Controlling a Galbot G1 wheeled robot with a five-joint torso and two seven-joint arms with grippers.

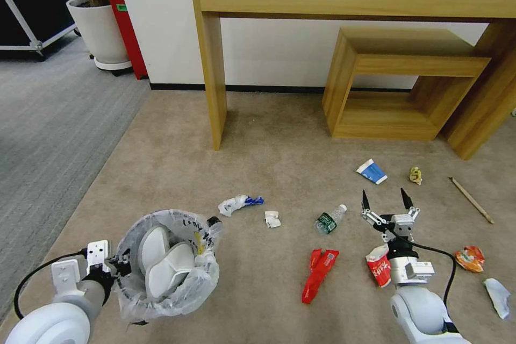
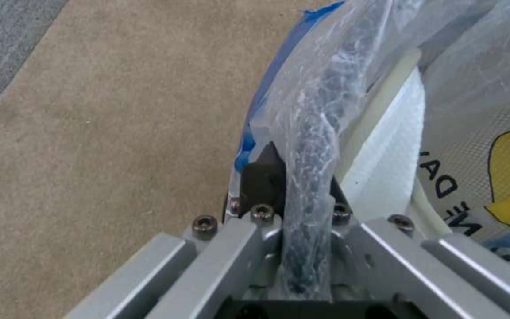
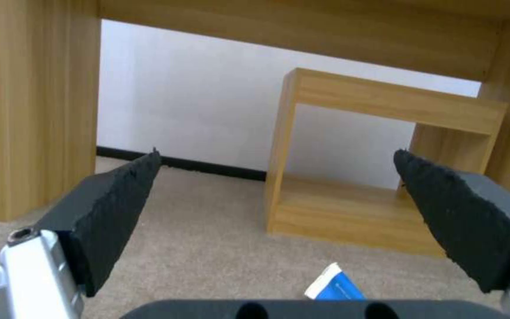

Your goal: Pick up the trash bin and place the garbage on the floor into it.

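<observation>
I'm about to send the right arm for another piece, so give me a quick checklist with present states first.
1. Left tool shut on the bin rim: ok.
2. Bin off the carpet: cannot tell.
3. Room left in the bin, with the slippers inside: cannot tell.
4. Right tool open and empty: ok.
5. Target ahead of the right tool: ok, the carton lies just beyond it.
6. Floor cleared: not ok. The bottle, red wrapper and stick remain.
</observation>
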